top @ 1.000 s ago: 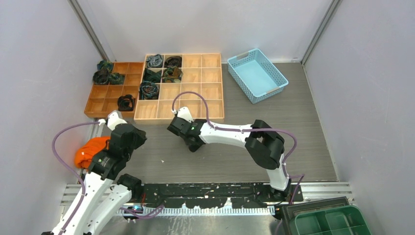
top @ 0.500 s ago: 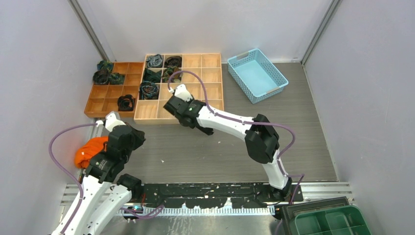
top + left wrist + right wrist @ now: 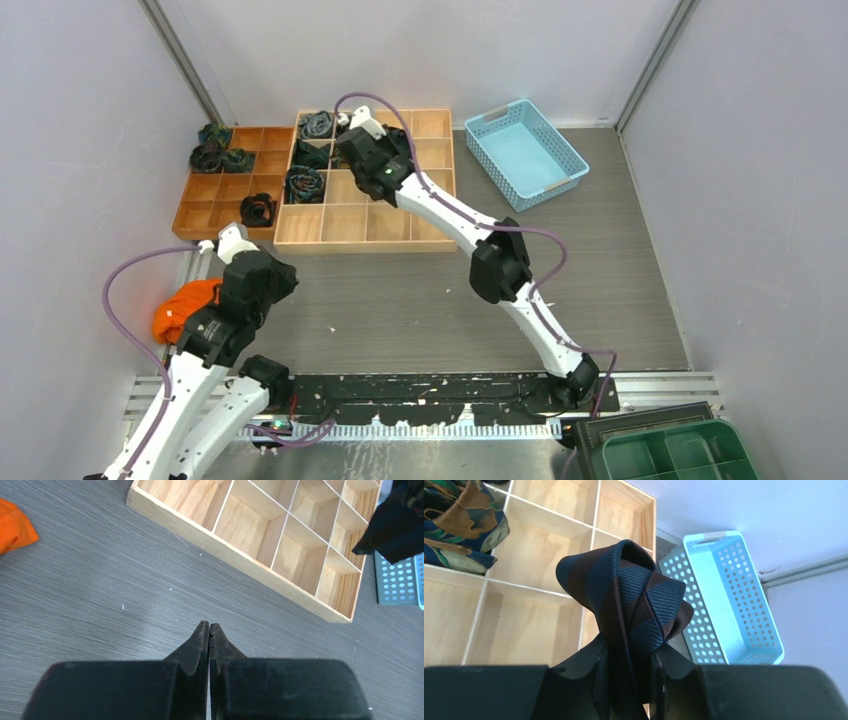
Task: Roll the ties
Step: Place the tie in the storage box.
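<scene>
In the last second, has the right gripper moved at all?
Yes, the right gripper, shut on a rolled tie, moved from over the table in front of the pale wooden tray to above its far compartments.

The tie (image 3: 639, 600) is ribbed woven cloth, the tray (image 3: 544, 555) bare smooth wood, the basket (image 3: 749, 605) perforated plastic.

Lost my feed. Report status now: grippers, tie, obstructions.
Right gripper shut on striped tie, above the wooden tray. Left gripper shut, empty, over table. No obstruction seen.
</scene>
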{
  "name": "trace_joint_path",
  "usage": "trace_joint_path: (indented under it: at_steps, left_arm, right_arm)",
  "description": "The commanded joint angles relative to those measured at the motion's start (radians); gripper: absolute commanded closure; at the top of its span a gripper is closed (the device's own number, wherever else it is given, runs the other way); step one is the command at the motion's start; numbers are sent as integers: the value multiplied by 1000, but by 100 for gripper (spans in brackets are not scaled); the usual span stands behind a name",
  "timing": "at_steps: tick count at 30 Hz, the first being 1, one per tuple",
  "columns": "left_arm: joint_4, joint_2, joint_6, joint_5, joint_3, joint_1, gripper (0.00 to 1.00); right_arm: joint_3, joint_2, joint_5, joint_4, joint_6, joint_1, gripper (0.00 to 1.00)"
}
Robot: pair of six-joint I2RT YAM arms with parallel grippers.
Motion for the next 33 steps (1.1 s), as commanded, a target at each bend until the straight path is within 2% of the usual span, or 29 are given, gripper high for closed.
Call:
trace_joint_path:
  at_steps: [1,4,7,13,21,25,33]
  left_arm:
    - [51,24,22,-31,37,-2,100]
    - [65,29,23,-35,23,-2,100]
    - [70,34,22,-45,13,-2,100]
    - [75,30,23,-52,1,-1,100]
    - [99,52,22,-24,-10,-2,100]
    - [101,49,22,-25,-18,-2,100]
    - [120,30,26,-13,-29,-2,100]
  right_arm:
    - [96,119,42,234,-287,17,99]
    - [91,157,-10,229,-261,17,99]
    - [-51,110,-104,276,-169,27,99]
    - [-421,-42,-187,451,-82,84,99]
    - [-646,-144,-232,472,58,125,99]
    - [-703,-169,-237,471,87,145,99]
    - [-857,-282,-184,676,46,177,99]
